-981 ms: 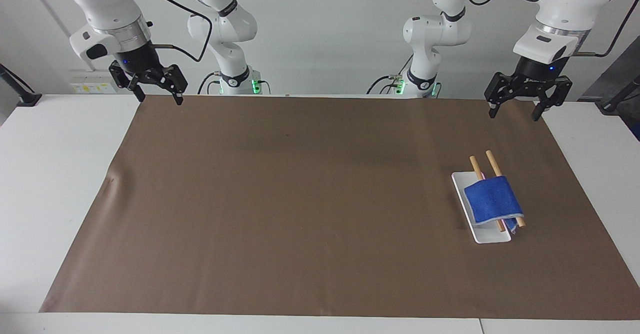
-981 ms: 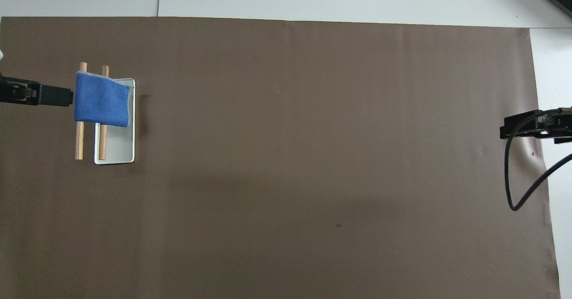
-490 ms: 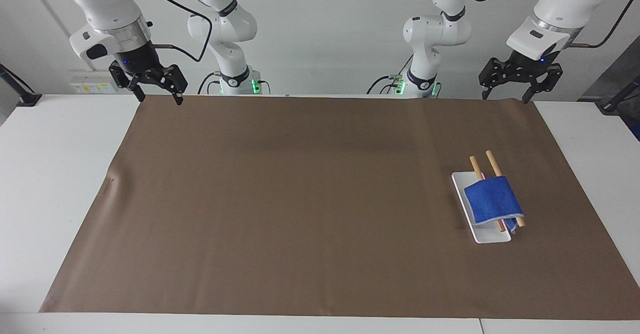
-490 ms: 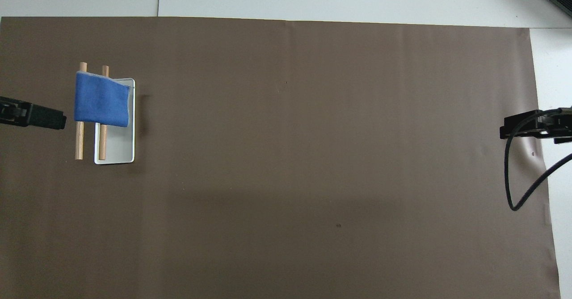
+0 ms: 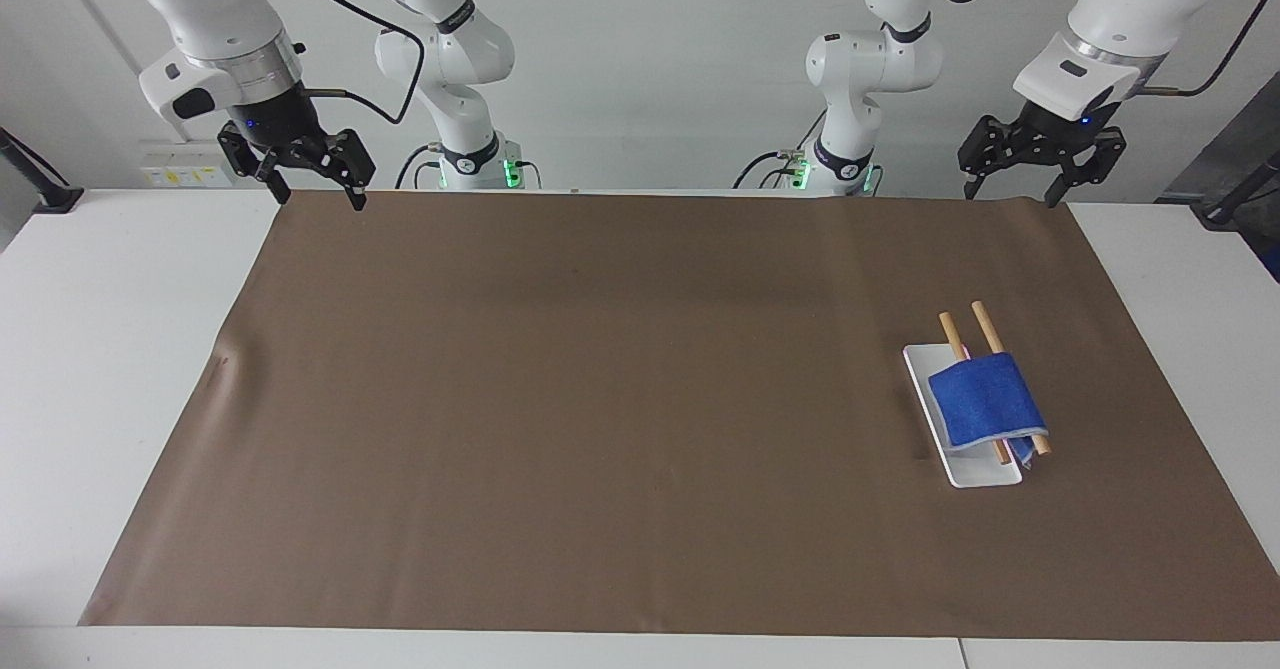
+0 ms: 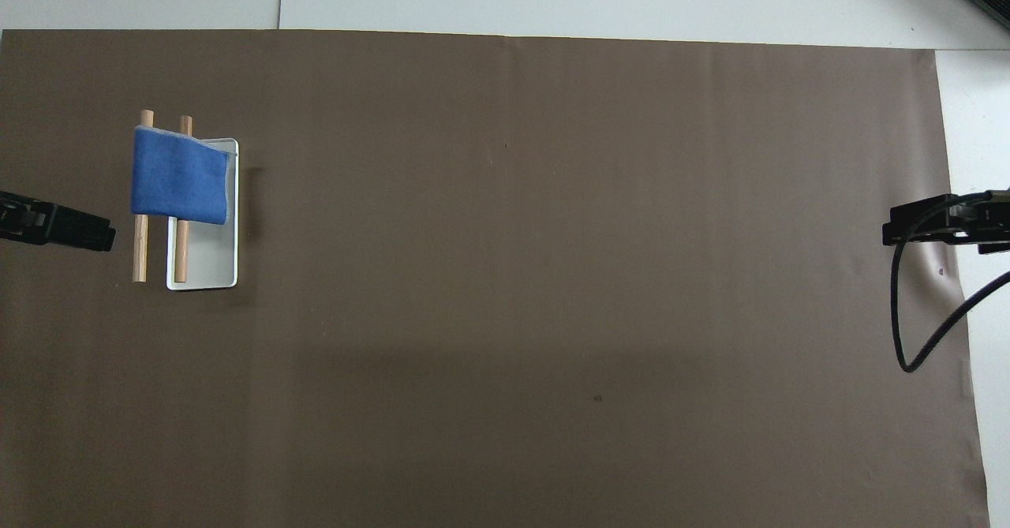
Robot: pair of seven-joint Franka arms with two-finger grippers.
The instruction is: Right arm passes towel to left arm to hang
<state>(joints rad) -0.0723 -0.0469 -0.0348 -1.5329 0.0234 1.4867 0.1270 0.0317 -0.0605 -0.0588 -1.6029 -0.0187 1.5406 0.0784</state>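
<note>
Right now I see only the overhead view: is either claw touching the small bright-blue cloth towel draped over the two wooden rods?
Observer: No. The left claw hangs high over the large brown mat's left part, open and empty.
Operator: And the right claw?
Observer: The right claw is raised too, open, empty, over the mat's right side.
Operator: Towel seated?
Observer: The towel lies across both wooden rods, held above the white rectangular tray; one cloth end hangs beneath.
</note>
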